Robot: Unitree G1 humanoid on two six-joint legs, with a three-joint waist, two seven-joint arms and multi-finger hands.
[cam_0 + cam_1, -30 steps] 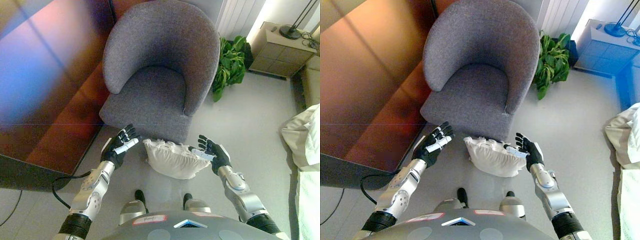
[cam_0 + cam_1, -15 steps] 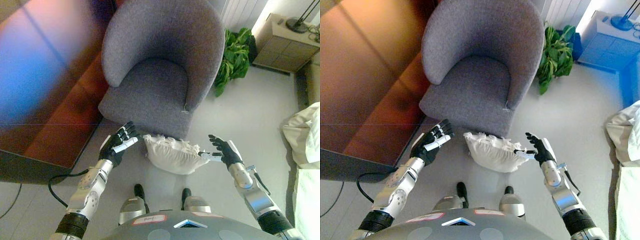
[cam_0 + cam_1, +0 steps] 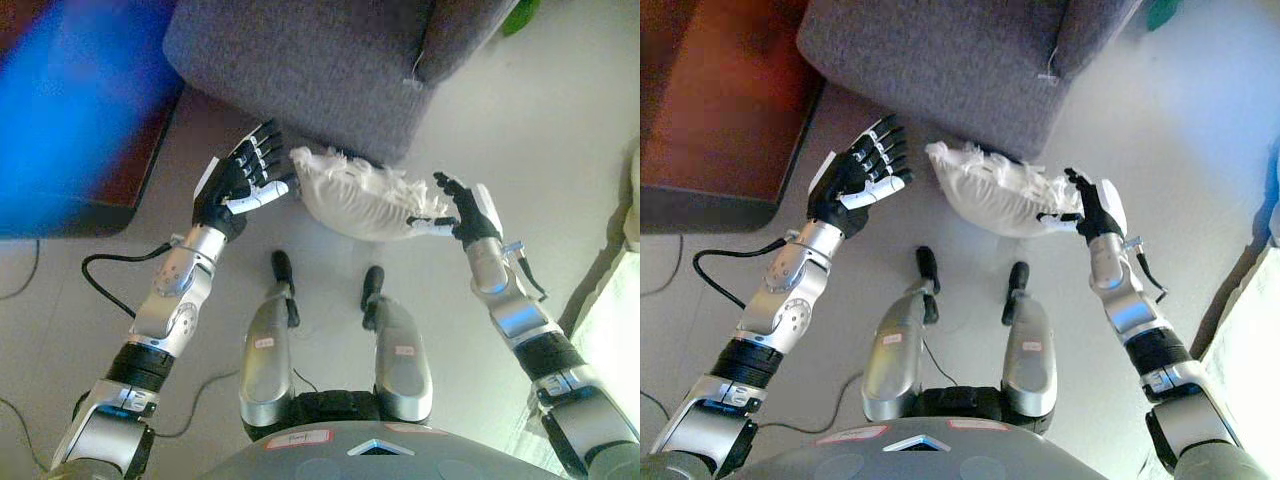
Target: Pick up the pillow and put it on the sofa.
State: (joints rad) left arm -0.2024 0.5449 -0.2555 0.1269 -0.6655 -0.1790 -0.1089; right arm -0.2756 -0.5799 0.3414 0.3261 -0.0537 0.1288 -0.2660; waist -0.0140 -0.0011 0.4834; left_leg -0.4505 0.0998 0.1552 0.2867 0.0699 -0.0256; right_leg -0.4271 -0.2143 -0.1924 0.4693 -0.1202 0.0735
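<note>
pillow (image 3: 362, 198): long axis left-right, on floor | left robot hand (image 3: 241, 183): spread | right robot hand (image 3: 463, 211): spread

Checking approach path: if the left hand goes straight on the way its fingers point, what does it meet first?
Likely the grey armchair: the open left hand points up-right past the pillow's left end. Depth is unclear.

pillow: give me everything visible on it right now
The pillow is white, soft-looking cloth, puffy, with a crumpled or ruffled upper edge. It lies on the pale floor just before the grey sofa, its far edge against or under the sofa's front. The left hand and the right hand, both open, flank its ends; the right fingers seem to touch it.
</note>
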